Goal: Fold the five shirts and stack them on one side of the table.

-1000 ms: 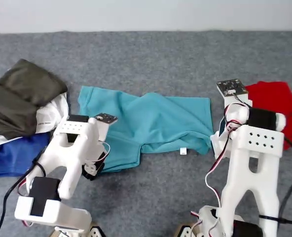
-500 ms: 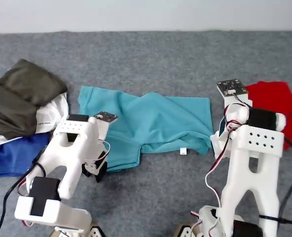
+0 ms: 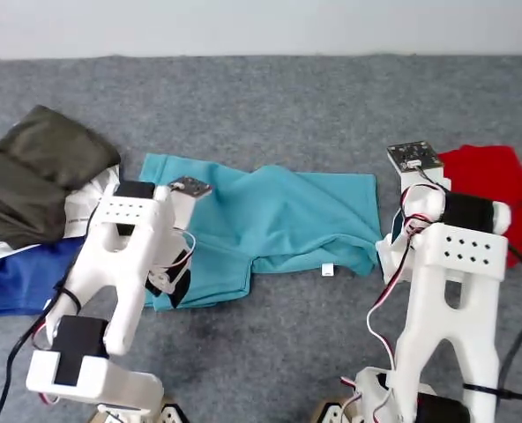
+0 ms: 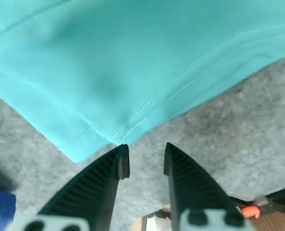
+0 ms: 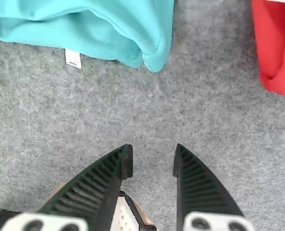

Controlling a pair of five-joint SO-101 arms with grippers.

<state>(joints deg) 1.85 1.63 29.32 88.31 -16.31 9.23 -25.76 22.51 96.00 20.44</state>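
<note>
A teal shirt [image 3: 270, 220] lies crumpled and spread across the middle of the grey surface [image 3: 287, 97]. At 3 o'clock from it sits a folded red shirt [image 3: 499, 189]. At 9 o'clock is a heap: an olive shirt [image 3: 32, 167] on top of a white shirt [image 3: 89, 211], with a blue shirt [image 3: 18, 273] at the heap's 6 o'clock side. The left hand [image 4: 146, 151] is spread and empty, just beside the teal shirt's stitched hem corner at about 7 o'clock. The right hand [image 5: 153, 151] is spread and empty too, over bare surface near the shirt's 4 o'clock corner and its white label [image 5: 72, 58].
</note>
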